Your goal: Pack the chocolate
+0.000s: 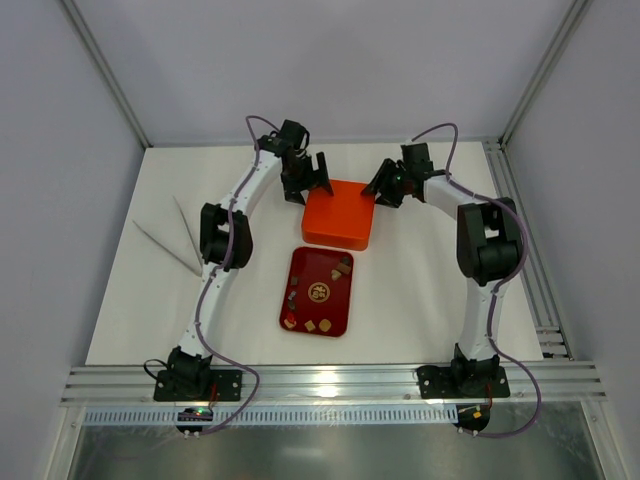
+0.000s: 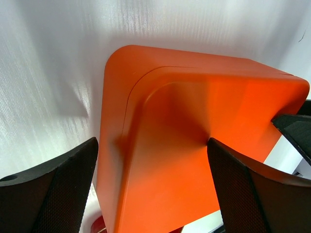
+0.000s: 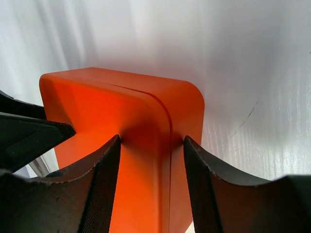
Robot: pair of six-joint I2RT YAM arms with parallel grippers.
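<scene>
The chocolate (image 1: 320, 293) is several small brown, tan and cream pieces lying on the dark red tray (image 1: 296, 262) at the table's middle. Behind it stands the orange box (image 1: 338, 215), with its lid on. My left gripper (image 1: 306, 185) is open wide, and its fingers straddle the box's far left corner (image 2: 160, 160); the left gripper (image 2: 151, 141) holds nothing. My right gripper (image 1: 385, 188) is at the far right corner. In the right wrist view the right gripper (image 3: 151, 141) is part open, its fingers astride that corner of the box (image 3: 146, 116), across the lid seam.
A pair of long pale tweezers (image 1: 165, 240) lies on the white table to the left of the left arm. Aluminium rails run along the right edge (image 1: 530, 250) and the front edge (image 1: 330, 385). White walls enclose the back and sides.
</scene>
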